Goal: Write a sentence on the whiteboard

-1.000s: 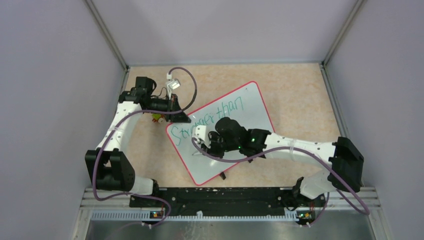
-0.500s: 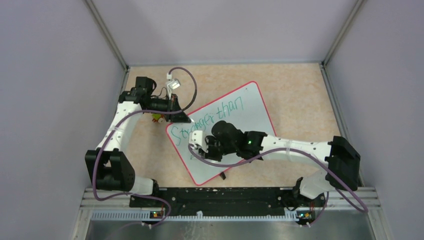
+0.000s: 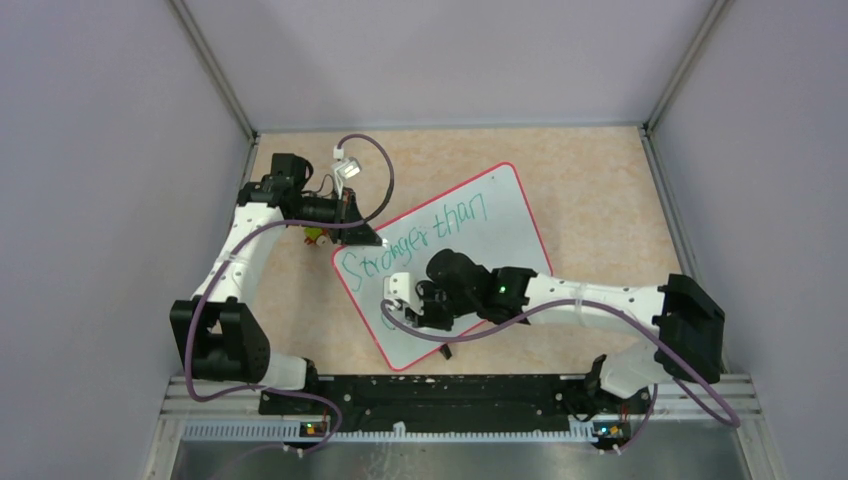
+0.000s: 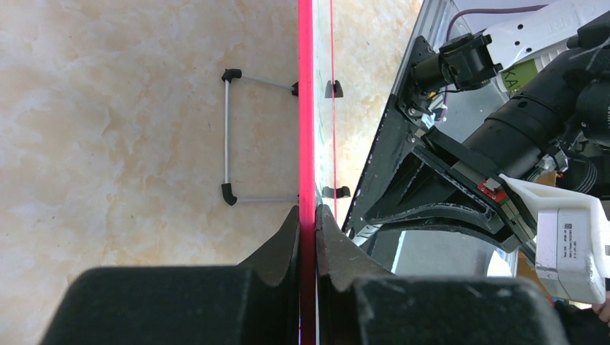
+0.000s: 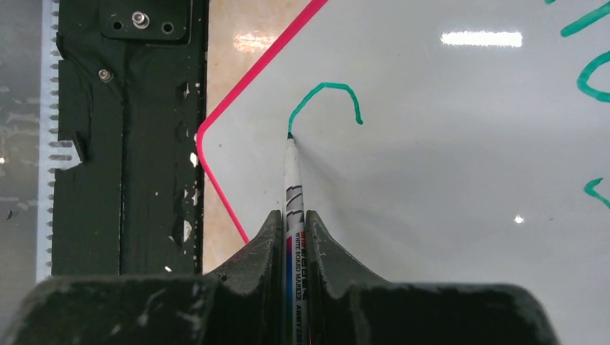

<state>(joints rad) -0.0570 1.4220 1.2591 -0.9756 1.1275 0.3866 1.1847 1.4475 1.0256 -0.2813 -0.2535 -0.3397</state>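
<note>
The whiteboard (image 3: 505,215) lies tilted on the table, its red rim (image 4: 306,108) running up the left wrist view. The sentence (image 3: 412,243) in green reads "Stronger than" along the far edge. My left gripper (image 4: 307,215) is shut on the whiteboard's rim at its far left corner (image 3: 368,233). My right gripper (image 5: 293,219) is shut on a white marker (image 5: 293,180), hovering low over the board's near left part (image 3: 398,298). The marker's tip touches the whiteboard (image 5: 446,215) at the lower left end of a fresh green arc (image 5: 327,93). Further green strokes (image 5: 586,75) show at the right edge.
A black rail (image 3: 440,395) runs along the near edge, close to the board's near corner (image 5: 129,144). A wire stand (image 4: 229,136) sticks out from the board's rim. A small yellow and red object (image 3: 315,237) lies under the left wrist. Grey walls enclose the table.
My right gripper has moved with the marker toward the board's near left side, below the first line of writing. The left arm and the board have stayed still.
</note>
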